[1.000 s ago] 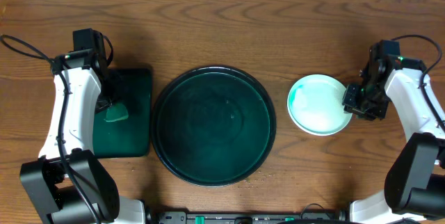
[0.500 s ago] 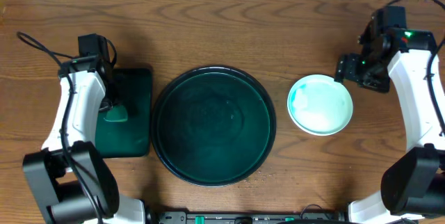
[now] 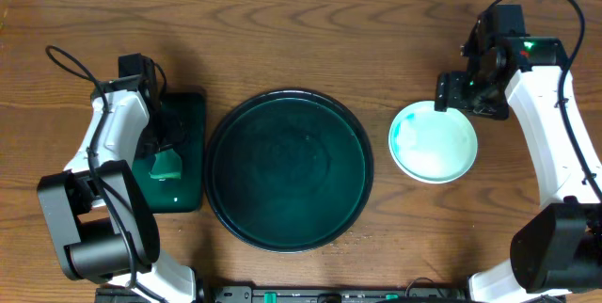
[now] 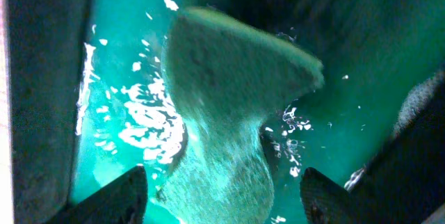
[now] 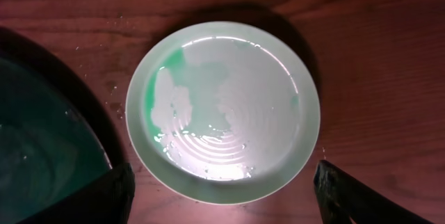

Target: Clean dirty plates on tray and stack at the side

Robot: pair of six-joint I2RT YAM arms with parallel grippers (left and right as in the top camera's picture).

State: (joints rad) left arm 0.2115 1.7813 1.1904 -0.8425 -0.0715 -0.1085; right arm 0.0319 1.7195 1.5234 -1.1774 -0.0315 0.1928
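Note:
The large round dark tray (image 3: 287, 105) lies mid-table with nothing on it; its edge (image 5: 35, 133) shows at the left of the right wrist view. A pale mint plate (image 3: 433, 141) rests on the wood to the tray's right, with a green smear on its left part (image 5: 222, 109). My right gripper (image 3: 451, 94) hovers above the plate's far edge. Its jaws are open and narrower than the plate (image 5: 222, 206), touching nothing. My left gripper (image 3: 163, 152) is over a green sponge (image 4: 229, 113); its fingers (image 4: 118, 196) stand apart on either side of the sponge.
A small rectangular dark green tray (image 3: 188, 115), wet and speckled, sits left of the round tray with the sponge (image 3: 167, 164) lying in it. Bare wood-grain tabletop runs along the back and right of the plate.
My right gripper let go of the plate's right rim, opened and rose toward the back. My left gripper opened over the sponge, which now lies in the small tray.

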